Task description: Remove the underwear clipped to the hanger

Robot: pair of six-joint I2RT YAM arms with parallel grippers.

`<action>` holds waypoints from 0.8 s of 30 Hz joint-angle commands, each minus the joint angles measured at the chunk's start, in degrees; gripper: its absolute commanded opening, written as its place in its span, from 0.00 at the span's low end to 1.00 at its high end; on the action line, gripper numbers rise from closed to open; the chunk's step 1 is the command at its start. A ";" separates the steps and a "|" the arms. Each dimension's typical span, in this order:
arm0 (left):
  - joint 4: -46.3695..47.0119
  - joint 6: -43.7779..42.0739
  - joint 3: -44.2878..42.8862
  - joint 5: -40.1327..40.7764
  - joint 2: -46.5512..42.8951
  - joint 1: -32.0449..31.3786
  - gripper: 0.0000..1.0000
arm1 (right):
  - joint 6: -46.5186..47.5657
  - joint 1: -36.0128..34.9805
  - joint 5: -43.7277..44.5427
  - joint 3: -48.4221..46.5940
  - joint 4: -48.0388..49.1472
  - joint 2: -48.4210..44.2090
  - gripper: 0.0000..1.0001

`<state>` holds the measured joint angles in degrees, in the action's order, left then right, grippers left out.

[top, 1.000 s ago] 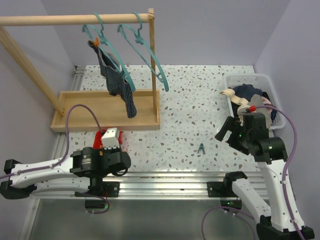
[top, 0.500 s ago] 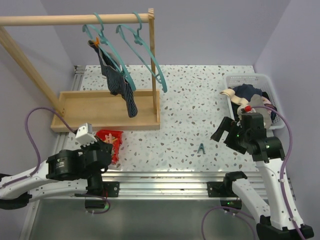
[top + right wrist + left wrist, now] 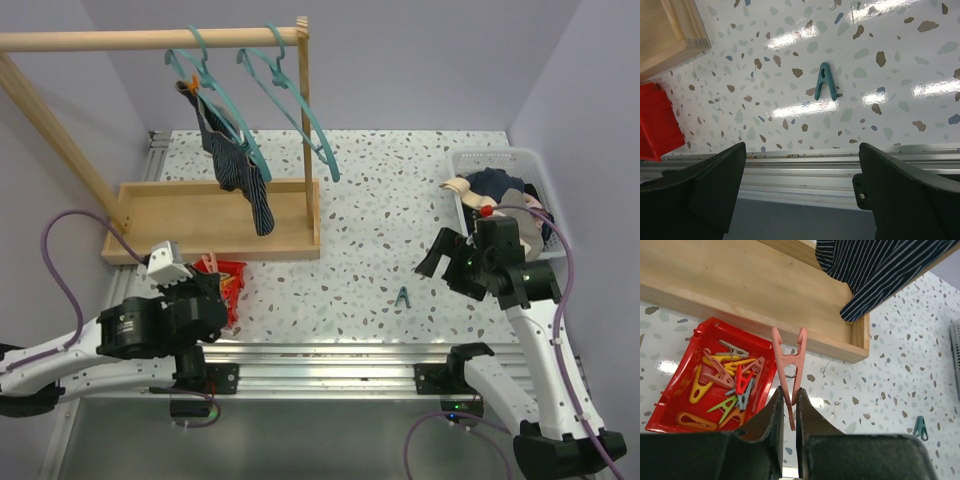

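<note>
two teal hangers on the wooden rail (image 3: pixel 120 40) of the rack, far left of the surface (image 3: pixel 400 200): left hanger (image 3: pixel 228 115), right hanger (image 3: pixel 300 110). navy striped underwear (image 3: pixel 240 170) hangs from the left hanger, pinned near its top by an orange peg (image 3: pixel 190 87), its lower end drooping over the rack's wooden base tray (image 3: pixel 170 215). grey-beige cloth (image 3: pixel 465 187) lies in the white basket (image 3: pixel 470 158) at far right, bunched against dark cloth; i cannot tell its shape. left pincer (image 3: pixel 788 395) is raised at the near left, jaws narrow and clamped on the tail of a pink peg (image 3: pixel 790 360), which stands up between the fingers. just beside it, a red tray (image 3: pixel 747 337) of mixed coloured pegs rests against the near side of the rack's base. right pincer (image 3: pixel 802 150) hovers over the near right of the surface, next to the basket, jaws spread wide, nothing between them. teal peg (image 3: pixel 826 81) lies flat on the surface below it, apart from both pincers.
</note>
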<state>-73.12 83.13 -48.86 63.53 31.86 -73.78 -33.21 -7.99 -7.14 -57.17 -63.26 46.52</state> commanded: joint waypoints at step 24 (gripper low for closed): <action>36.84 -48.25 3.51 -45.69 18.50 52.51 0.00 | 3.15 -0.01 -0.60 -0.93 0.33 0.15 0.98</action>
<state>-34.41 36.14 -44.58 22.13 49.78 -22.26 -31.18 -7.99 -7.09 -57.28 -63.61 46.33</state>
